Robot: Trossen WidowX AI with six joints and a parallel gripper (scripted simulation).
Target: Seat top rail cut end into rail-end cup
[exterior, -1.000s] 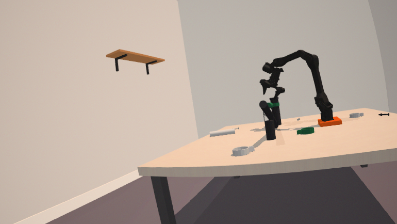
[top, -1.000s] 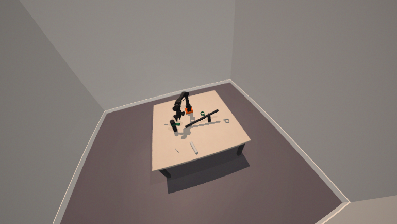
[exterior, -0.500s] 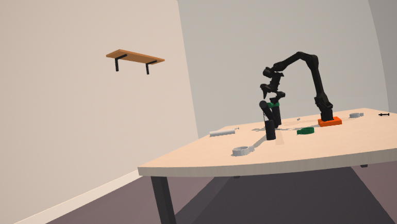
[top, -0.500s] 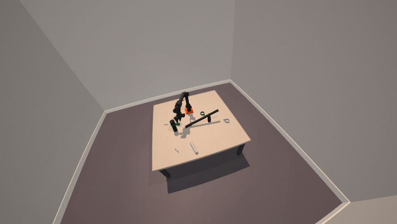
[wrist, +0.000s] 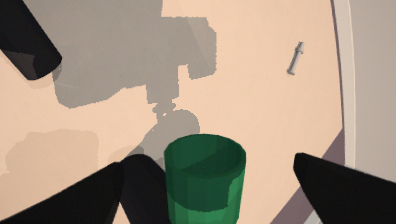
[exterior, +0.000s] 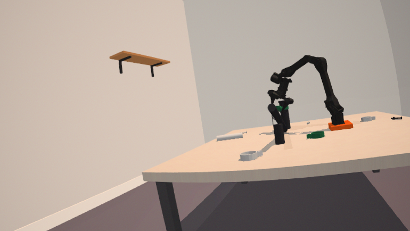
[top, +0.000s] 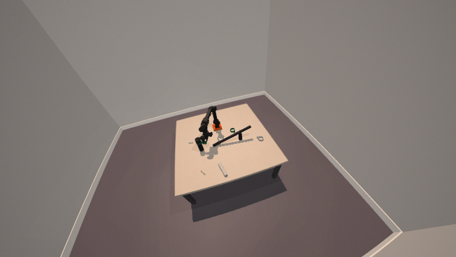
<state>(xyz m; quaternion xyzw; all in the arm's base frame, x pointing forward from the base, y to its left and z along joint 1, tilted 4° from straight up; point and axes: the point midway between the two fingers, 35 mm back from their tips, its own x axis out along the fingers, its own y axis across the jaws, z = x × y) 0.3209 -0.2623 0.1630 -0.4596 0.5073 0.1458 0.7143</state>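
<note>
The top view looked down from far off, the exterior sidelong from nearer, both sharing the table (top: pixel 191 178) (exterior: pixel 195 172); the wrist looked down close above.
</note>
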